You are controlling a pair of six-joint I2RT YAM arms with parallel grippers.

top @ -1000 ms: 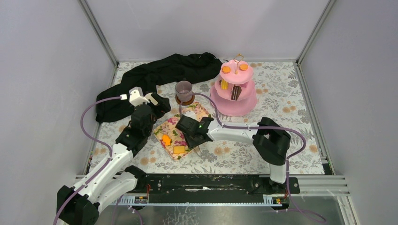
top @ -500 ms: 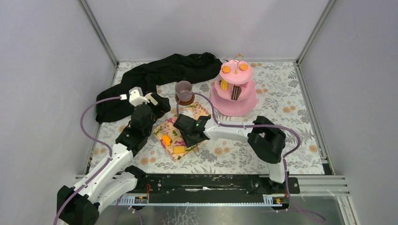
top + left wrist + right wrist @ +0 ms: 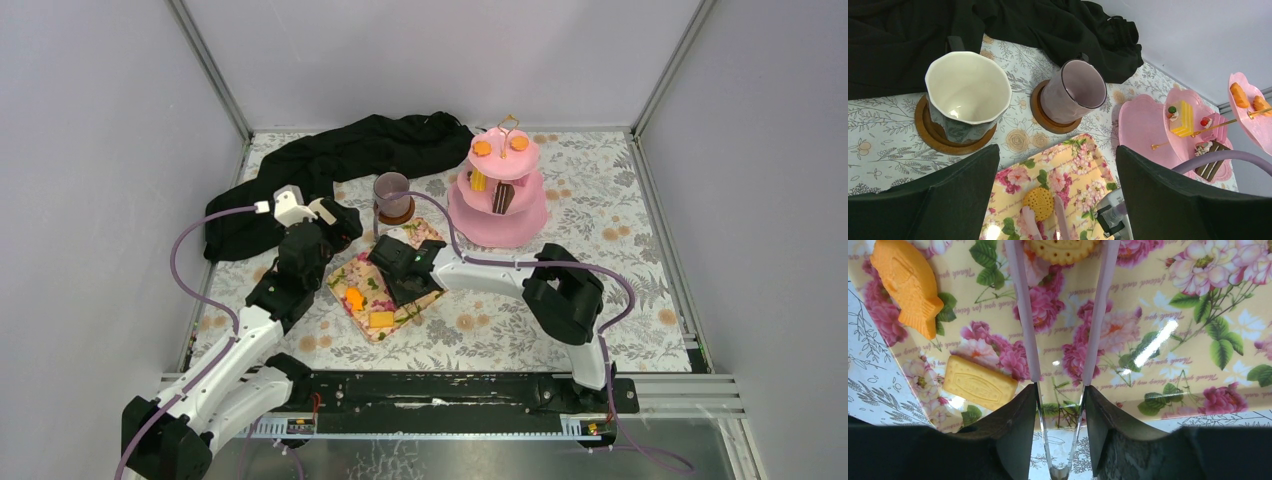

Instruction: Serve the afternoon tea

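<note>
A yellow floral tray [image 3: 365,281] holds an orange fish-shaped cake [image 3: 354,298], a rectangular yellow biscuit [image 3: 381,319] and a round yellow biscuit [image 3: 1038,203]. My right gripper [image 3: 400,272] is shut on pink-tipped metal tongs [image 3: 1024,315], and their tips stand either side of the round biscuit [image 3: 1064,247]. My left gripper [image 3: 1058,200] is open and empty above the table, behind and left of the tray. The cream-lined dark mug [image 3: 968,95] and the mauve-grey mug [image 3: 1074,92] each stand on a wooden coaster. The dark mug is hidden under the left arm in the top view.
A pink three-tier stand [image 3: 497,195] at the back right carries orange, yellow and brown cakes. A black cloth [image 3: 330,165] lies along the back left, behind the mugs. Frame posts and grey walls bound the floral tablecloth.
My right gripper has carried the tongs a little way over the tray, to the round biscuit. The left arm has not moved.
</note>
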